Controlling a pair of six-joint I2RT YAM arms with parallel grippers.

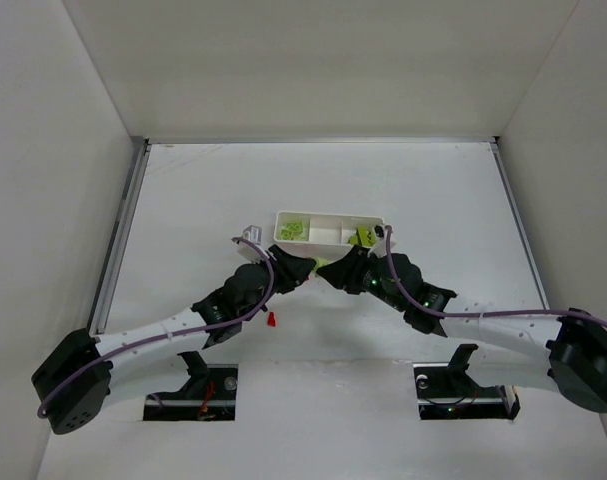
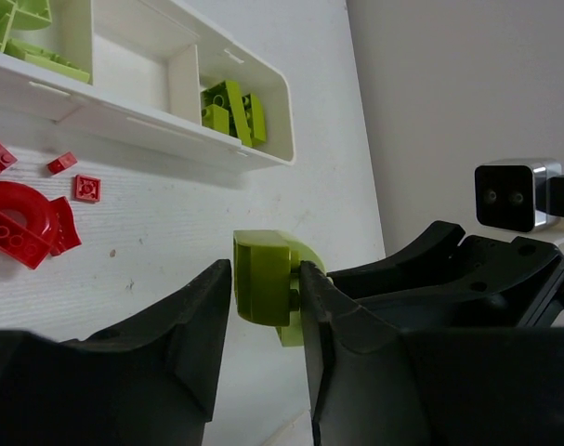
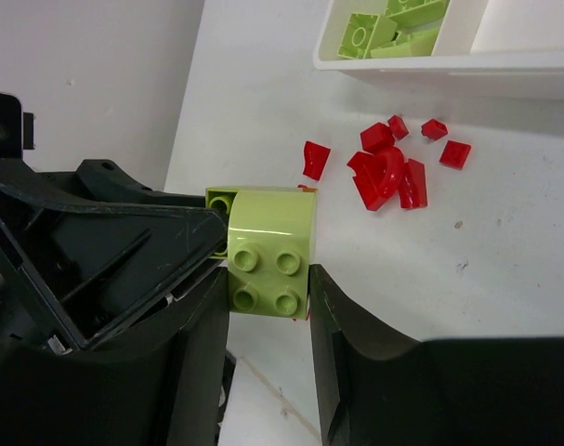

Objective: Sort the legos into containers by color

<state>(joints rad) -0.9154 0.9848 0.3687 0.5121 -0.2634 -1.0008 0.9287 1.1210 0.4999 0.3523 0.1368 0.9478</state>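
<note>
The right end effector [image 3: 268, 283] pinches a lime block [image 3: 268, 232] by its sides, and the left end effector [image 2: 266, 279] clamps a second lime block joined to it. Red legos [image 3: 388, 172] lie on the table [image 3: 504, 242] just ahead of both, short of the tray [image 3: 430, 63].

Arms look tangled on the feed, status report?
Each clamped on its own lime brick, the two stuck together: left end effector, right end effector. Loose red legos beside tray. Nothing between bricks and tray.

From above, we barely discern the lime bricks [image 1: 321, 263], mostly hidden and tiny; both wrist views crop the tray [image 2: 124, 116] at their edges.
</note>
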